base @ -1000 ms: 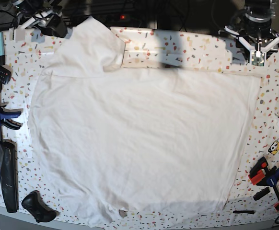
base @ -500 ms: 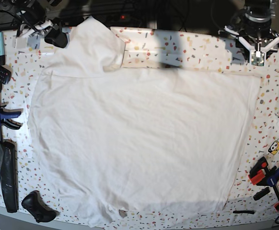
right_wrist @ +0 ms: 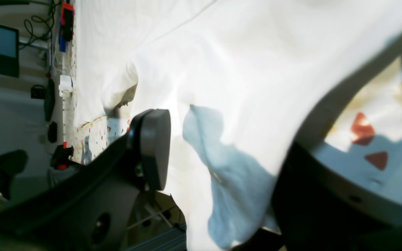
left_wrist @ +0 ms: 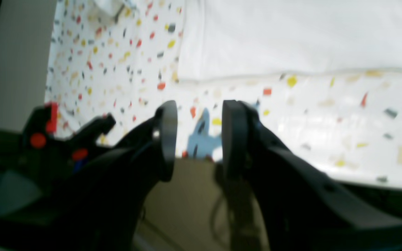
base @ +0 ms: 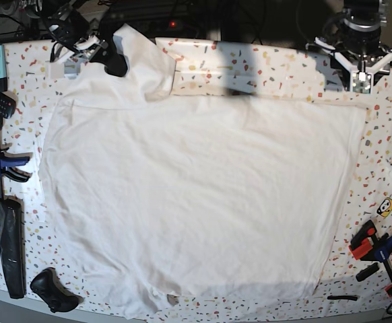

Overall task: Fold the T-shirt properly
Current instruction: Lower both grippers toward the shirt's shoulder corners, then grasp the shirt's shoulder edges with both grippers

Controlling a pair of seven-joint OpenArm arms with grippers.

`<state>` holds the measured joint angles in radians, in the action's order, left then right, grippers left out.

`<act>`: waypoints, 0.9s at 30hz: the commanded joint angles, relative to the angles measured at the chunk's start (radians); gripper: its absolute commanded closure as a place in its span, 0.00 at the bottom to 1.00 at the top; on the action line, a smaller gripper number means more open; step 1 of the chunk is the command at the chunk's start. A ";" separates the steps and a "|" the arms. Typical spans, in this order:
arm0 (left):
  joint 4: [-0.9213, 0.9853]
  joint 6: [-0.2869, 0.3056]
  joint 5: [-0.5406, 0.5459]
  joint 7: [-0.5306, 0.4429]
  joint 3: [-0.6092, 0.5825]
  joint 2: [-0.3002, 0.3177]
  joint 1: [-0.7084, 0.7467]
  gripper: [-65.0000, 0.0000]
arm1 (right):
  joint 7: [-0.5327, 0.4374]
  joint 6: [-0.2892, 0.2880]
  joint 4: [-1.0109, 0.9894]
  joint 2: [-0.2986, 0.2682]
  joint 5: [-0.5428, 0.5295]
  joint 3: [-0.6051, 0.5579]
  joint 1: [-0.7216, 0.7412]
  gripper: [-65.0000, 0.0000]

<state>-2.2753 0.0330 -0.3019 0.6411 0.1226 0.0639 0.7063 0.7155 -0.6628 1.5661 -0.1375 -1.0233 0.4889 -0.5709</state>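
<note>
large plain white t-shirt of soft, wrinkled cloth spread nearly flat across white worktop with coloured speckles, one far corner bunched up, probably awaiting the first fold. right gripper poised over that raised corner, jaws apart, nothing clamped; likely placed for a pinch on the bunched cloth. left gripper parked beyond the shirt's opposite far edge, jaws apart, empty. right wrist view: cloth between and beneath the spread fingers, contact not clear, hidden from base view. left wrist view: straight shirt edge ahead of the gripper, bare speckled worktop between.
</note>
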 commanded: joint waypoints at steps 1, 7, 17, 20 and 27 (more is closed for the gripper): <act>-0.018 -0.007 0.002 -0.028 0.002 0.003 -0.005 0.69 | 0.010 -0.003 0.009 -0.001 0.024 0.002 -0.008 0.52; -0.014 -0.003 0.084 0.047 0.002 0.003 -0.100 0.69 | 0.012 -0.003 0.009 -0.001 0.025 0.002 -0.008 0.52; 0.166 -0.089 0.083 0.043 0.015 0.003 -0.238 0.69 | 0.046 -0.003 0.009 -0.002 0.025 0.002 -0.008 0.52; 0.270 -0.090 0.084 0.049 0.049 0.003 -0.303 0.69 | 0.058 -0.003 0.009 -0.002 0.025 0.002 -0.008 0.52; 0.381 -0.089 0.239 0.091 0.196 0.003 -0.416 0.69 | 0.079 -0.003 0.009 -0.001 0.025 0.002 -0.008 0.52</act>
<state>-1.8797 -0.0502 -0.0597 0.7517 0.3164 0.0608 0.2943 0.7567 -0.6632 1.5688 -0.1333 -1.0241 0.4904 -0.5678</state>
